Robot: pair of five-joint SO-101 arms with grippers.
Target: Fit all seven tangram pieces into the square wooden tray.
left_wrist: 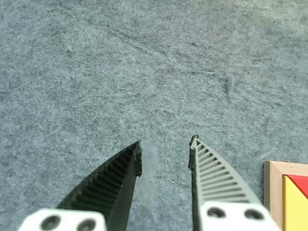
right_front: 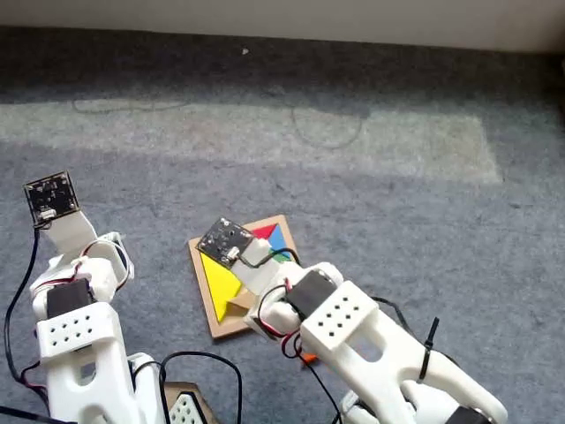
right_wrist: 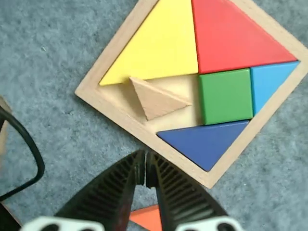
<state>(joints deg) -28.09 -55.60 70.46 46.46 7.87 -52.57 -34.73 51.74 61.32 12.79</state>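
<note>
Grey carpet (right_front: 397, 203) | tray (right_front: 196, 269) lower centre, high view | five coloured pieces (right_wrist: 216, 48) seated | wooden triangle (right_wrist: 156, 100) askew in gap, orange piece (right_wrist: 146, 217) outside: two left | right gripper (right_wrist: 146, 161) pinched together, empty | left gripper (left_wrist: 164, 149) spread, empty

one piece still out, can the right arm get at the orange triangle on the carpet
Probably: the orange triangle lies uncovered on the carpet under the right gripper, whose shut jaws must open first.

orange piece (right_wrist: 144, 219) half hidden, behind right pincer (right_wrist: 146, 161)
</note>
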